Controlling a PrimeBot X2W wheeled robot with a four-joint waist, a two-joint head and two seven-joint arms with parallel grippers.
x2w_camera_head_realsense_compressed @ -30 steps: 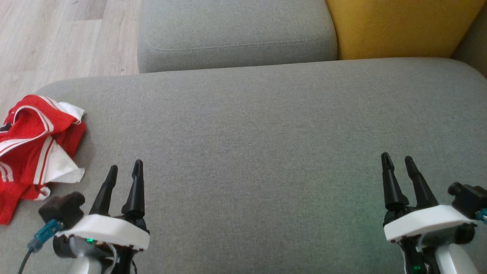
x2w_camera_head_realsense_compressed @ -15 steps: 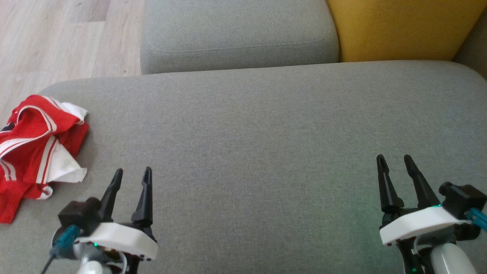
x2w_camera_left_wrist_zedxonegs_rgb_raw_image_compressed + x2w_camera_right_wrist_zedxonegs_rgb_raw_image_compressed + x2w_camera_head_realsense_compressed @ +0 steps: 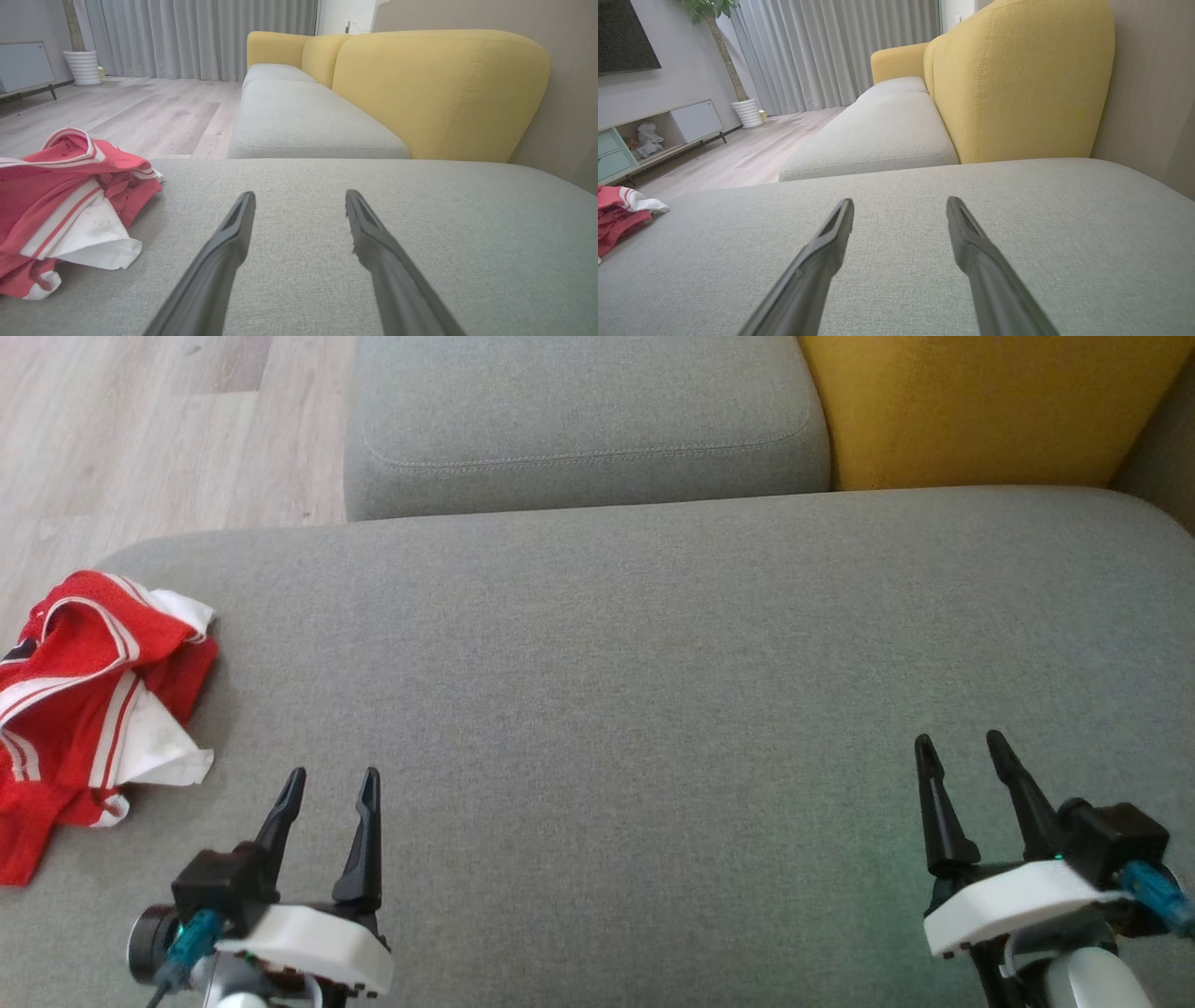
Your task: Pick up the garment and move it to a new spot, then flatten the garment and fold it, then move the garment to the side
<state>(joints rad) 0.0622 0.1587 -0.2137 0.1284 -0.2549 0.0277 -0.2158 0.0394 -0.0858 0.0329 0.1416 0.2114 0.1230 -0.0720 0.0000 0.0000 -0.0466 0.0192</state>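
Jersey (image 3: 93,691) crumpled at nine o'clock, at the edge of the sofa cushion (image 3: 653,663); left pincer (image 3: 333,782) at seven and right pincer (image 3: 960,743) at five o'clock both spread, empty; a shallow pinch could drag it floorward.

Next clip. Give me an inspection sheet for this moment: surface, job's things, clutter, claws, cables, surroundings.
Surface: grey cushion, flat.
Job's things: red and white garment, crumpled at the cushion's left edge, not held.
Clutter: nothing seen.
Claws: left claw open, near the garment but apart from it; right claw open, over bare cushion.
Cables: left cable and right cable, teal-plugged, at the wrist cameras, apart from the garment.
Surroundings: yellow backrest, wood floor, curtains, white pot.
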